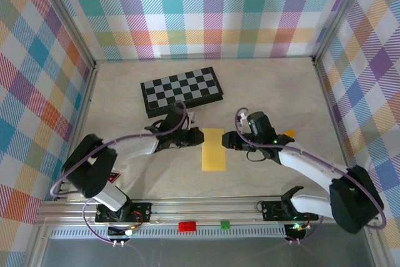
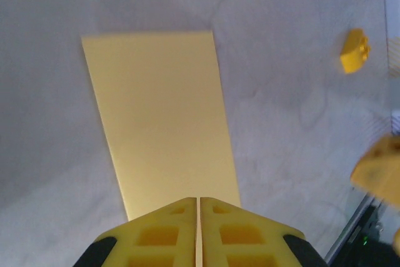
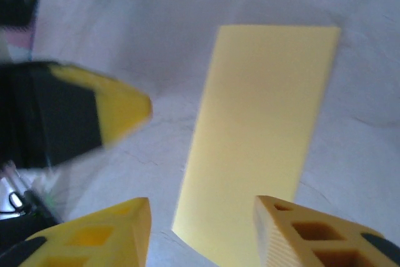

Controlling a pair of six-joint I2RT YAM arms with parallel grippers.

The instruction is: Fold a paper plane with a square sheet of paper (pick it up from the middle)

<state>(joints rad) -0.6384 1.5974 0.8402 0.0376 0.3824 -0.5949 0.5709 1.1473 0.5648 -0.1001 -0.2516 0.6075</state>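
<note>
Centre frame, flat on the desk (image 1: 269, 92): square sheet of paper (image 1: 213, 149), apparently folded once into a narrow strip. At its left edge, left pincer (image 2: 198, 217) pressed shut, likely for creasing. Opposite, right pincer (image 3: 200, 232) spread wide, empty, ready to assist.

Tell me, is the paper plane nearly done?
Not yet. The paper is a long flat strip, so it looks folded in half once. The left hand, closed, sits at one side of it, and the right hand, open, is by the other side. It has no pointed nose or wings yet, so most of the folds are left.
</note>
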